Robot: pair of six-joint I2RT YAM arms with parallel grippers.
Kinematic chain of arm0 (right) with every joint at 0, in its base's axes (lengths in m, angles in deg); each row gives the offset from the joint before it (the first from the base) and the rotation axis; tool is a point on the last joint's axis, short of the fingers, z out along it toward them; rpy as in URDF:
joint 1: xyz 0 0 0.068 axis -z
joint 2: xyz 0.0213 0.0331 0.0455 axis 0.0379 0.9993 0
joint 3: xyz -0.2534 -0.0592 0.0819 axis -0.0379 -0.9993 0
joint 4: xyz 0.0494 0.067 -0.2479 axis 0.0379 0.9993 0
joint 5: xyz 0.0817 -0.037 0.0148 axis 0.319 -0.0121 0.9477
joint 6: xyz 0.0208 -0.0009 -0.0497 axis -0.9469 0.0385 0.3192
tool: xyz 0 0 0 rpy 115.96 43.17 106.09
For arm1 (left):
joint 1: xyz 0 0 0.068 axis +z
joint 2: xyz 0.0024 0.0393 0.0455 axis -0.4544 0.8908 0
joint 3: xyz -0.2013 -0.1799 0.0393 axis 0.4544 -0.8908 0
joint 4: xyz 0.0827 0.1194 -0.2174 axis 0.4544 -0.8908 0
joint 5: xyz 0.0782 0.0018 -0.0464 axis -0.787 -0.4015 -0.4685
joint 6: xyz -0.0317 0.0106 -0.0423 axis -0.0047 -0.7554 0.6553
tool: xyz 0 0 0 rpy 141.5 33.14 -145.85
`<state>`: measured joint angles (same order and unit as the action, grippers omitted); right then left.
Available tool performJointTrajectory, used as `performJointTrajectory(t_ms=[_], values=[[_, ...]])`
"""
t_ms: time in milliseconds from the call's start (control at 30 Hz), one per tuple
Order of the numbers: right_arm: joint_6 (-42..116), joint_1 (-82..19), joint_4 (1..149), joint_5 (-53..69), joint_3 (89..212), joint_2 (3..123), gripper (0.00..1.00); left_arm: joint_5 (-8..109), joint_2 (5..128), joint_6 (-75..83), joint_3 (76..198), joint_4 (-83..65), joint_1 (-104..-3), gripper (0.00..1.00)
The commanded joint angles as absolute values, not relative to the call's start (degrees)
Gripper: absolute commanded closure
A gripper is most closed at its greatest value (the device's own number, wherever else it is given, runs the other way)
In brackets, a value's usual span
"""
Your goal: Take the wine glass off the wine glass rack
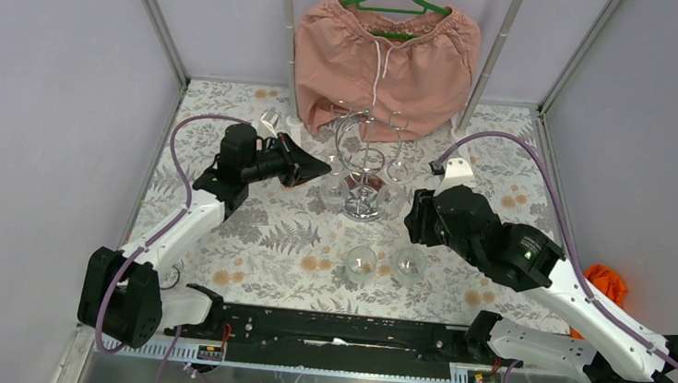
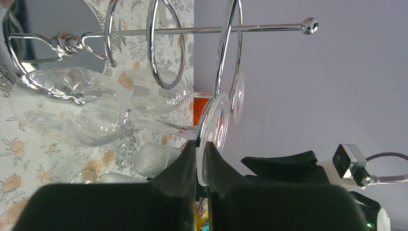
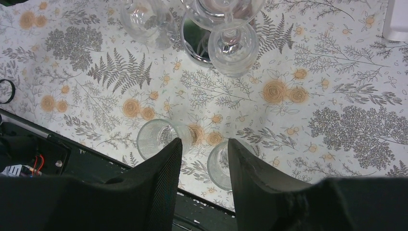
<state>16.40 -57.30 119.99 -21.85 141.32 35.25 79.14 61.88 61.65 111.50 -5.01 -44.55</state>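
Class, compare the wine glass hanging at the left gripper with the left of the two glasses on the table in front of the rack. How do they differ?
The hanging wine glass hangs bowl-down from the wine glass rack; the table glass rests on the table. The left gripper pinches the hanging wine glass's foot; nothing touches the table glass, and the right gripper is open, clear of it. Both are clear.

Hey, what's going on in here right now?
The left pincer is closed on the round foot of a wine glass hanging on the chrome wine glass rack, so the glass is gripped but not yet lifted off. Another glass hangs there too. The right pincer is open and empty above two loose glasses on the floral table.
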Motion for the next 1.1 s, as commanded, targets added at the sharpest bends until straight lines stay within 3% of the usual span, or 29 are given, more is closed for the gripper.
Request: performJointTrajectory(t_ms=[0,200,467,767,1067], values=[[17.6,-57.7,117.9,-24.0,141.3,35.7,0.52,83.9,60.4,65.2,111.4,2.4,-44.2,0.91],[17.9,-57.7,117.4,-24.0,141.0,36.0,0.52,84.2,59.3,64.4,111.7,0.5,-43.6,0.86],[18.2,-57.7,116.7,-24.2,140.5,36.8,0.52,84.9,57.6,64.8,109.2,0.5,-43.1,0.89],[18.3,-57.7,115.6,-23.7,139.6,37.5,0.52,85.1,56.0,63.8,109.9,-2.5,-42.6,0.63],[18.3,-57.7,115.4,-24.0,139.3,37.2,0.52,84.7,56.6,62.7,109.8,-2.7,-42.4,0.72]])
